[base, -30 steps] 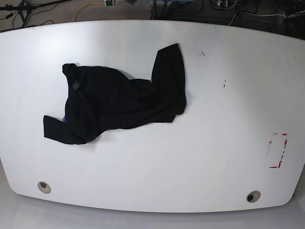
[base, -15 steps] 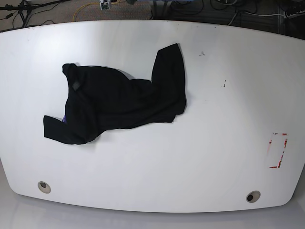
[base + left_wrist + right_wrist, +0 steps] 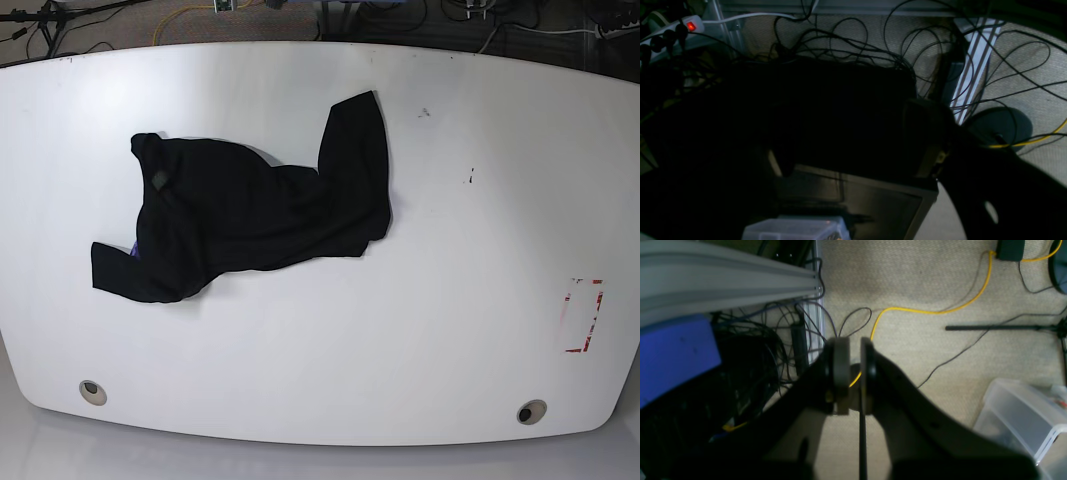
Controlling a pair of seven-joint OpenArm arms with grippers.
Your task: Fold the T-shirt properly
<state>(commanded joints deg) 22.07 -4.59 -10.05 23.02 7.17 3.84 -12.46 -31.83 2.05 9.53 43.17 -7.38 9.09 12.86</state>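
Right gripper [image 3: 853, 373] is parked off the table, hanging over the carpet with a yellow cable [image 3: 923, 310] showing through the thin slit between its pads, so the jaws sit nearly together with nothing in them. Left gripper I honestly can't call: the left wrist view is mostly black, just a dark shape over a tangle of wires [image 3: 853, 43] and a power strip with a red light [image 3: 690, 26], so open or closed is anyone's guess. Neither arm shows up over the table in the base view.

The T-shirt [image 3: 240, 215] is lying crumpled on the white table [image 3: 420, 330], left of centre in the base view. One end sticks up toward the far edge, another lobe trails toward the near left, and a tiny purple bit peeks out at its left side. Nowhere near flat.

So my read is that folding hasn't really started and the job in hand is spreading it out. To do that well I'd open both grippers wide before coming down, pick two separate spots along an outer edge instead of the bunched middle, and pinch only the top layer. Then lift and pull apart gently so the creases drop out. Grabbing a thick wad would probably just drag the whole lump around
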